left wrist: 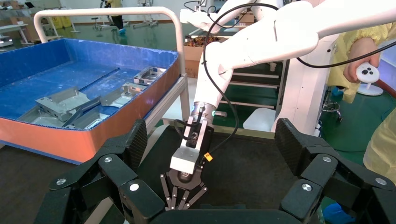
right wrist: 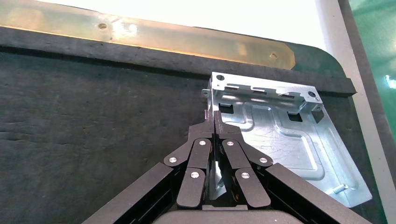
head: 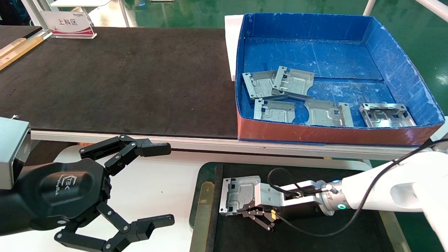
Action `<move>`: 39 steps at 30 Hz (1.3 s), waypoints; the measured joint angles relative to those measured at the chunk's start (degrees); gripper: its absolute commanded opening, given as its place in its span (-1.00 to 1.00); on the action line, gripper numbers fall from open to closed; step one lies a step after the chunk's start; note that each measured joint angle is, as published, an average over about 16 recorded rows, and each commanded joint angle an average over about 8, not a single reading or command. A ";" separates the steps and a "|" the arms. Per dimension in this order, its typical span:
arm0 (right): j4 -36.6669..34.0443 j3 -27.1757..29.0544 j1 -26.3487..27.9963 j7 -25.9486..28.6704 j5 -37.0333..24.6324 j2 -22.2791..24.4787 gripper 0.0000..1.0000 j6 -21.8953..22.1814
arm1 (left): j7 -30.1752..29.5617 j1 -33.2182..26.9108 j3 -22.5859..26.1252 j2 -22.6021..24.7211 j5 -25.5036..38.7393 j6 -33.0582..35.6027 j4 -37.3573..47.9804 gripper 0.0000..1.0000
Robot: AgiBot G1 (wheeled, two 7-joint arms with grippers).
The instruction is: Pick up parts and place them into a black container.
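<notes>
In the lower middle of the head view, the right gripper [head: 241, 210] is stretched out low over the black tray [head: 315, 238]. Its fingers are pressed tightly together on one edge of a metal plate [head: 241, 192], as is seen plainly in the right wrist view, where the two fingertips [right wrist: 215, 126] meet on a rim of the plate [right wrist: 275, 140]. The plate is held near the tray's left end, just beside the brass-coloured strip [head: 203, 217] and the dark green rim [head: 206, 168]; whether it rests on the black surface or is held just above it cannot be told.

The left gripper [head: 154, 185] is seen at the lower left of the head view, over the white surface [head: 168, 175] and apart from the tray, with its fingers spread wide and nothing between them. In the left wrist view the same wide fingers [left wrist: 130, 144] frame the right gripper [left wrist: 182, 196] farther off.

At the upper right of the head view a deep blue box [head: 402, 73] with a red front is set on the black mat [head: 122, 80]. Five more plates are seen lying in it: two overlapping [head: 276, 84] near its left wall and three [head: 329, 113] in a row along the front wall. A small white sign [head: 68, 22] stands at the upper left of the mat.
</notes>
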 measured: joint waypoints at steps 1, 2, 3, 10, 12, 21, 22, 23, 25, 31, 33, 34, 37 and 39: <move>-0.05 -0.03 0.03 -0.18 -0.04 -0.09 -1.00 0.07 | 0.00 0.00 0.00 0.00 0.00 0.00 0.00 1.00; -0.11 -0.05 0.07 -0.35 -0.08 -0.16 -0.99 0.13 | 0.00 0.00 0.00 0.00 0.00 0.00 0.00 1.00; -0.16 -0.08 0.11 -0.51 -0.13 -0.22 -0.88 0.15 | 0.00 0.00 0.00 0.00 0.00 0.00 0.00 1.00; -0.46 -0.31 0.56 -1.50 -0.47 -0.28 0.86 -0.38 | 0.00 0.00 0.00 0.00 0.00 0.00 0.00 1.00; -0.52 -0.39 0.72 -1.77 -0.58 -0.19 1.00 -0.67 | 0.00 0.00 0.00 0.00 0.00 0.00 0.00 1.00; -0.80 -0.51 1.81 -2.77 -0.76 0.72 1.00 -2.24 | 0.00 0.00 0.00 0.00 0.00 0.00 0.00 1.00; -0.83 -0.46 2.01 -2.81 -0.68 0.89 1.00 -2.51 | 0.00 0.00 0.00 0.00 0.00 0.00 0.00 1.00; -0.86 -0.39 2.22 -2.84 -0.58 1.09 1.00 -2.83 | 0.00 0.00 0.00 0.00 0.00 0.00 0.00 1.00; -0.91 -0.20 2.73 -2.86 -0.32 1.56 1.00 -3.64 | 0.00 0.00 0.00 0.00 0.00 0.00 0.00 1.00; -0.71 0.73 4.73 -2.54 1.06 3.61 1.00 -7.67 | 0.00 0.00 0.00 0.00 0.00 0.00 0.00 1.00; -0.27 1.12 5.49 -2.25 1.70 4.51 1.00 -9.24 | 0.00 0.00 0.00 0.00 0.00 0.00 0.00 1.00; 0.07 1.31 5.85 -2.05 2.05 5.01 1.00 -10.00 | 0.00 0.00 0.00 0.00 0.00 0.00 0.00 1.00; 1.65 1.81 6.78 -1.18 3.28 6.66 1.00 -12.00 | 0.00 0.00 0.00 0.00 0.00 0.00 0.00 1.00; 3.26 2.07 7.25 -0.34 4.34 7.91 1.00 -13.10 | 0.00 0.00 0.00 0.00 0.00 0.00 0.00 1.00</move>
